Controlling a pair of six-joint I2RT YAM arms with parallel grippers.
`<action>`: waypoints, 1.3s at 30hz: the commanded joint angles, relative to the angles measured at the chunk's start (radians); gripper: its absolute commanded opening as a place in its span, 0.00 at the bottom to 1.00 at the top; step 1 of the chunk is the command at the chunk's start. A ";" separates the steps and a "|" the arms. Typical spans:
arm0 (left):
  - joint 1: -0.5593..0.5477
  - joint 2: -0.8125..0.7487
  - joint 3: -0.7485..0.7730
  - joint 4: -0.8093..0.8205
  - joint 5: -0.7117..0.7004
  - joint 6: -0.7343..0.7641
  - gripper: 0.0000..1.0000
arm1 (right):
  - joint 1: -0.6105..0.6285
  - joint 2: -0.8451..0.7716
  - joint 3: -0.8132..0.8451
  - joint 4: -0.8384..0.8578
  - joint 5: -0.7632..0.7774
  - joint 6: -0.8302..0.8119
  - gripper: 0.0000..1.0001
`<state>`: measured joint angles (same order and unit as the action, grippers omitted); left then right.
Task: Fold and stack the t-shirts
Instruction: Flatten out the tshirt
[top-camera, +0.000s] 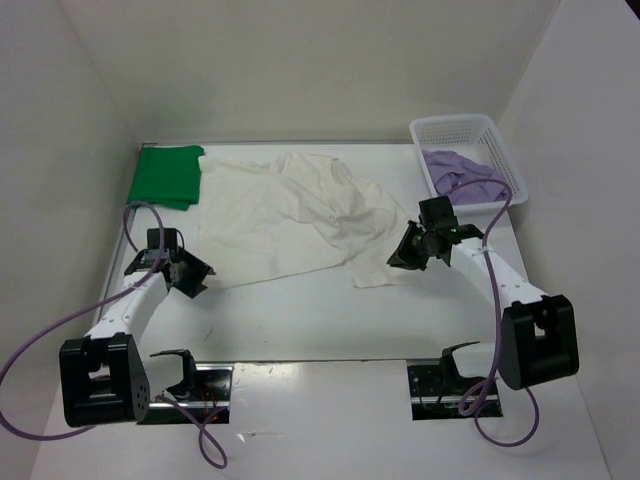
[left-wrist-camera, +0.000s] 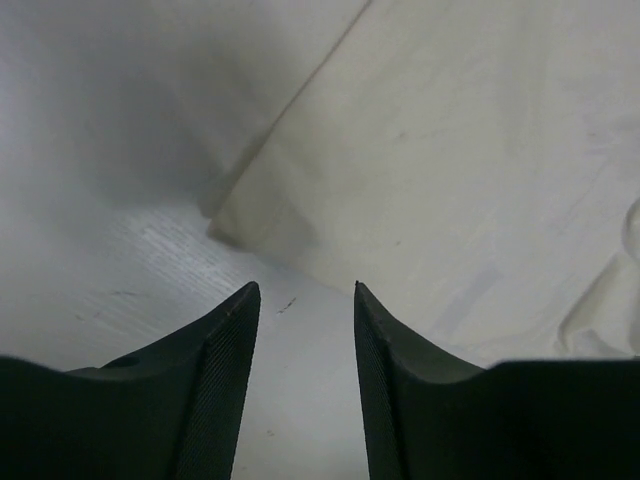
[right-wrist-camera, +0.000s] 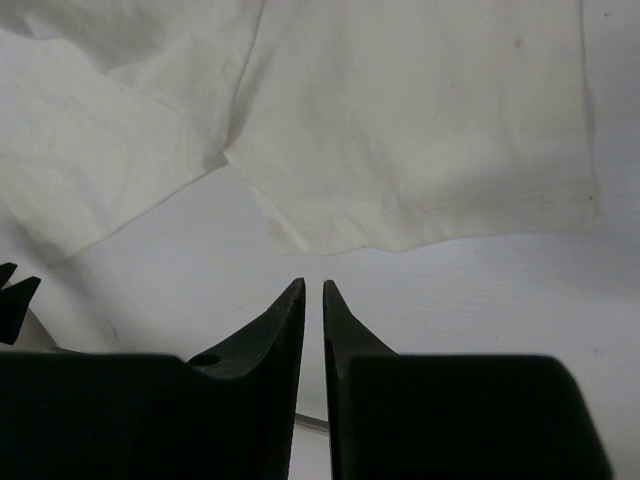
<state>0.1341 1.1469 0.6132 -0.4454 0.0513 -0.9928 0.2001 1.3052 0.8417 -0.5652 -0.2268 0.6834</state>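
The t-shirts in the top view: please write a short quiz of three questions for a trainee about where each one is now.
1. True or false: the green t-shirt lies folded at the far left corner of the table.
2. Choose one. The lavender t-shirt is:
A) inside the white basket
B) spread flat on the table
C) stacked on the green t-shirt
3. Fill the gap: the ___ t-shirt lies spread and unfolded in the middle of the table.

Key
1. True.
2. A.
3. White: the white t-shirt is not yet folded.
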 joint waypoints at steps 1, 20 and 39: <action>-0.001 -0.029 -0.064 -0.039 0.027 -0.161 0.49 | 0.002 0.017 0.040 0.060 -0.005 -0.048 0.17; 0.010 -0.190 -0.248 0.098 -0.148 -0.423 0.35 | 0.002 0.037 0.040 0.060 -0.080 -0.099 0.21; 0.010 -0.062 -0.208 0.231 -0.160 -0.357 0.07 | 0.002 0.066 0.050 0.059 -0.027 -0.084 0.23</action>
<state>0.1375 1.0889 0.3573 -0.1822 -0.0834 -1.4082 0.2001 1.3808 0.8455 -0.5316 -0.3084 0.5945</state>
